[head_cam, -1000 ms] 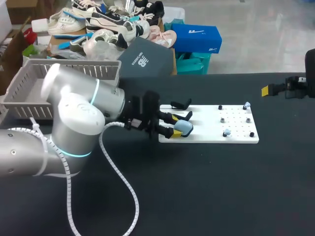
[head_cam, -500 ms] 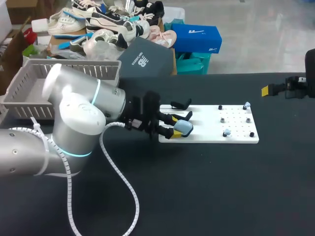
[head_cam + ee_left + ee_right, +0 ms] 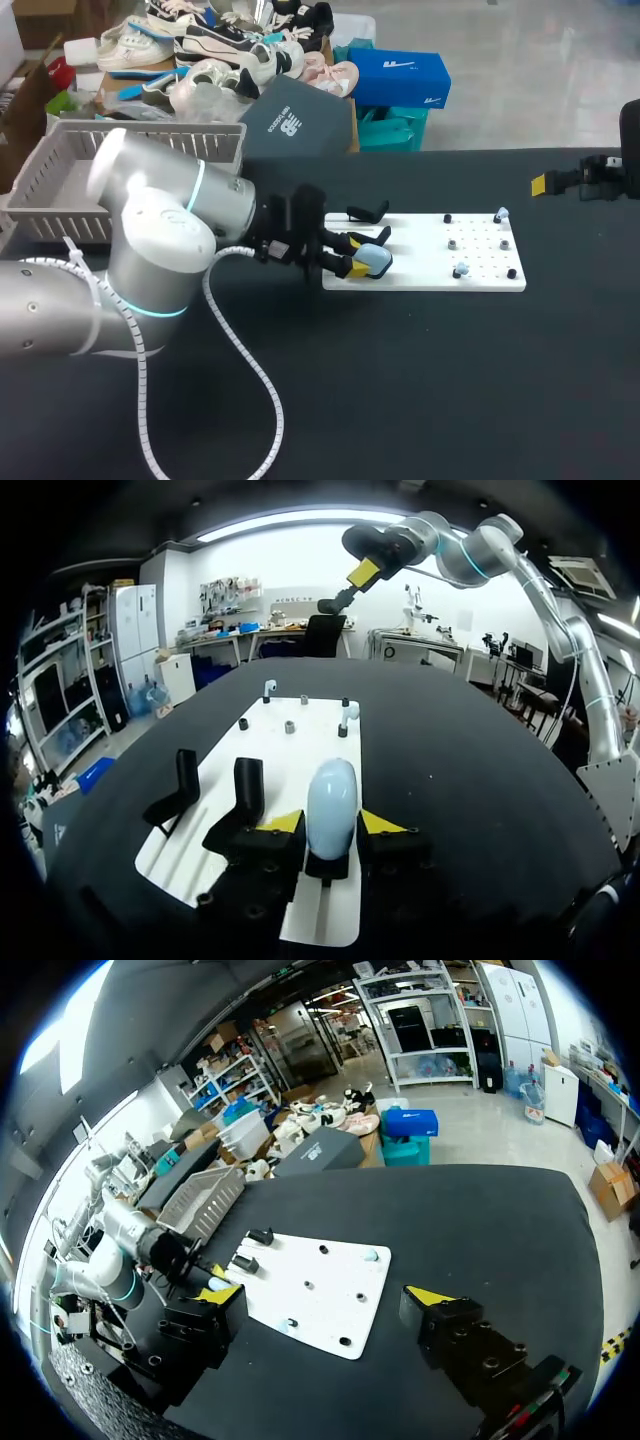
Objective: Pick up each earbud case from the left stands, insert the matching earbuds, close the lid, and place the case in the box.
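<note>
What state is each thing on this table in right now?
earbud case: lid shut, on its stand between the closing jaws.
left gripper: jaws closing on the case's two sides.
right gripper: jaws wide apart, empty.
black stands: two empty, one under the case.

I count one earbud case, three black stands, two pale earbuds, one white board, one basket.

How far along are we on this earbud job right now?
Nothing looks finished: no case shows in the grey basket. Under way: the left gripper is closing on the light blue earbud case, which sits at its stand on the white board. Left to do: lift it, insert the earbuds waiting on the far pegs, close the lid, box it. The right gripper is open, off beside the board.
</note>
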Controlling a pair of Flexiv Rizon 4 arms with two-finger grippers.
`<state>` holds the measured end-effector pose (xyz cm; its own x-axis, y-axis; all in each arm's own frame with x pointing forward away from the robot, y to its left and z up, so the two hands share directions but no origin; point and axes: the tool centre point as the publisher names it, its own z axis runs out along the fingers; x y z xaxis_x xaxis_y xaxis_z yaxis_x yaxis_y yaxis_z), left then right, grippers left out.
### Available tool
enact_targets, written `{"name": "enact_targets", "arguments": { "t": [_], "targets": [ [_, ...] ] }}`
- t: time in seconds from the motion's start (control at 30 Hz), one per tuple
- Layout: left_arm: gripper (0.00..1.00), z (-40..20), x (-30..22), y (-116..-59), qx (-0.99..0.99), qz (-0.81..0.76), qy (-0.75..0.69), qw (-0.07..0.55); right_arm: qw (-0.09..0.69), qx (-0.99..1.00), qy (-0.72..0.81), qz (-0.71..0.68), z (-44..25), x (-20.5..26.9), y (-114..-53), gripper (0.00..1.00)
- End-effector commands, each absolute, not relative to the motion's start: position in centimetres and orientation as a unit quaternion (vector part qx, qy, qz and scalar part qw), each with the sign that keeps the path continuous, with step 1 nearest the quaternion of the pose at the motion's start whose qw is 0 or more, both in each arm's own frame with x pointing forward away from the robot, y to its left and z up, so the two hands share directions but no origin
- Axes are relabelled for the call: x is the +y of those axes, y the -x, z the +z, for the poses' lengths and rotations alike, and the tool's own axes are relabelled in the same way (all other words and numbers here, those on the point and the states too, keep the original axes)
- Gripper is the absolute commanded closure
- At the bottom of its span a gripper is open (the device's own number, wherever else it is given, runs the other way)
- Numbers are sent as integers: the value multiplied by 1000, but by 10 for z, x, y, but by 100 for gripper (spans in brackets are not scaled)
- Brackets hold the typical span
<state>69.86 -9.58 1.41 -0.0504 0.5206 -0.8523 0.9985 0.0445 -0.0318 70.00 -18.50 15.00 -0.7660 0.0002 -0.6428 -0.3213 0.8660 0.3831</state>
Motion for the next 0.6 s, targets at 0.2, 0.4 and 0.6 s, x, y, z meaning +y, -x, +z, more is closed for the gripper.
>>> {"name": "enact_targets", "arguments": {
  "t": [0.2,0.4,0.6],
  "targets": [
    [83,13,-97,-701,634,-352,-598,340,330,908,88,243,150,-185,-700,0],
    [100,15,-96,-699,634,-355,-596,341,330,908,88,243,150,-185,-700,0],
    [100,20,-95,-700,635,-361,-587,349,330,908,88,243,150,-185,-700,0]
  ]
}}
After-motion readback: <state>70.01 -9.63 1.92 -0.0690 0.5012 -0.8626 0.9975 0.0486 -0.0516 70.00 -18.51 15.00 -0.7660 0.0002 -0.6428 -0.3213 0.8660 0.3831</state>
